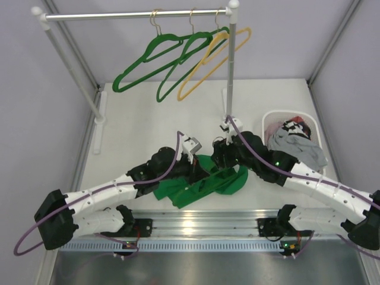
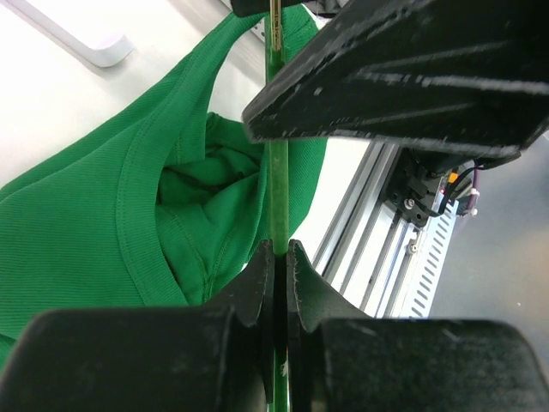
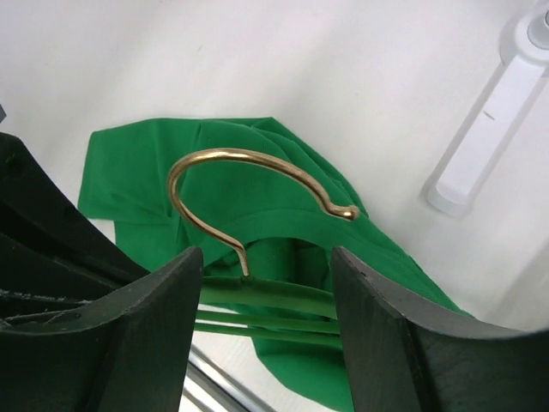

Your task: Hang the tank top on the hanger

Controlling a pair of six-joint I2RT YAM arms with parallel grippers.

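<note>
My left claw [image 2: 281, 257] pinches the hanger [image 2: 276, 193]. My right claw [image 3: 264, 262] gapes around its hook [image 3: 225, 157], over the tank top [image 3: 137, 163] at the table's [image 1: 148, 119] six o'clock.

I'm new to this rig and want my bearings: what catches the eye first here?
Both arms meet over the green tank top crumpled at the near edge of the table. The left gripper is shut on the green hanger, whose brass hook rises inside the open right gripper. Three more hangers hang on the rail behind.
</note>
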